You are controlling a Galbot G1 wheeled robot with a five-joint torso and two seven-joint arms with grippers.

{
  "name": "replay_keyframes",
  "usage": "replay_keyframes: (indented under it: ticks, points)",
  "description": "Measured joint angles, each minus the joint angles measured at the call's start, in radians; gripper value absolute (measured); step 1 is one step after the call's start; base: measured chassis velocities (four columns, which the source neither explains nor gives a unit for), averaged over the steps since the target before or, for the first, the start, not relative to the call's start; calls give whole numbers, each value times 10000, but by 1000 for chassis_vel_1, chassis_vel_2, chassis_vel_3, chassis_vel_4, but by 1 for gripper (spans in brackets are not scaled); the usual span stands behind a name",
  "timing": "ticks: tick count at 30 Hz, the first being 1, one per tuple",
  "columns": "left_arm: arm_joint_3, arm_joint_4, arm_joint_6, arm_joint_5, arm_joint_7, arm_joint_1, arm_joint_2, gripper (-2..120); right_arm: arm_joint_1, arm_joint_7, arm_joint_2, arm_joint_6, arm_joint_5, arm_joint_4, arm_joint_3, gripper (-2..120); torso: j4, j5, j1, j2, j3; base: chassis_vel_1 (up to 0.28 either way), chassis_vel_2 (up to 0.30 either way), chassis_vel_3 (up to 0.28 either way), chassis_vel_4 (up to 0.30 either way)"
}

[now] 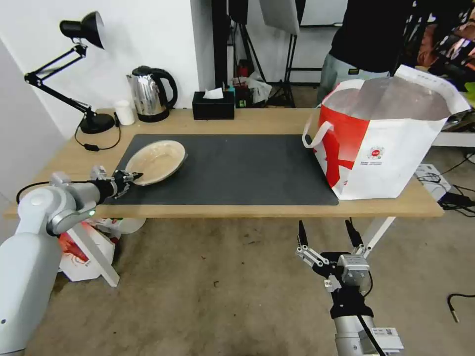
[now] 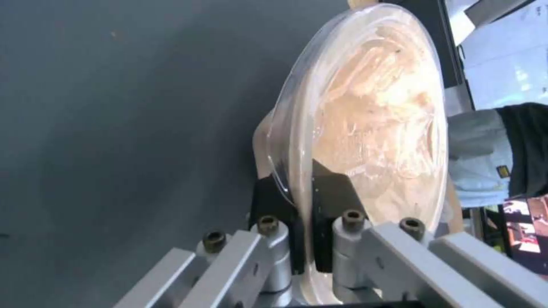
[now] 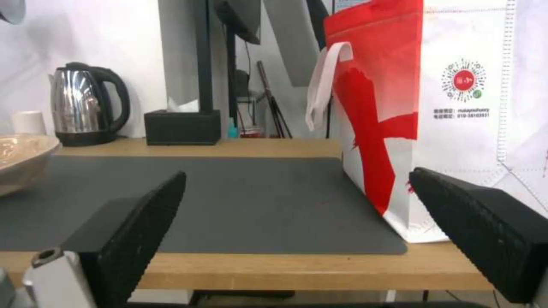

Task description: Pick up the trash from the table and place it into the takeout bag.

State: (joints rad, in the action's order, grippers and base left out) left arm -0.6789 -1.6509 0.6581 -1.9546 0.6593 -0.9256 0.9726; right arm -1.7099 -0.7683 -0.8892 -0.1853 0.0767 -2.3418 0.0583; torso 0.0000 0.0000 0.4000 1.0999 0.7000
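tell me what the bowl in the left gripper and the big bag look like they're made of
The shallow tan bowl, pinched at its rim by the left gripper, looks like thin glossy plastic or a lined pulp: its rim is translucent and the inside shines. The takeout bag looks like woven or laminated fabric with printed white-and-red sides; its lining is silvery, likely foil.

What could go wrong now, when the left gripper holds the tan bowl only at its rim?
1. The left gripper pinches only the thin rim of the tan bowl; the bowl might slip or flex when carried.
2. The takeout bag stands at the right end of the dark mat, so the carry is long and the tilted bowl could drop.
3. The bag's handle hangs on the left side and might snag.
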Motion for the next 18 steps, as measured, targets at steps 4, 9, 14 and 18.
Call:
replay_keyframes:
  ticks: [4,9,14,18]
  points:
    - [-31,-24,-74,97,-99,-55,-7,1,0,0,0,0,0,0,0,100,0,0,0,0,0,0,0,0,0]
    - [-166,-245,-90,111,-204,-202,-37,1,0,0,0,0,-1,0,0,100,-1,-2,0,0,0,0,0,0,0]
    - [-386,-711,-106,96,-399,-434,-179,1,0,0,0,0,0,0,0,100,0,-1,0,0,0,0,0,0,0]
    - [-606,-1275,-200,-17,-660,-608,-413,1,0,0,0,0,0,0,0,100,0,0,0,0,0,0,0,0,0]
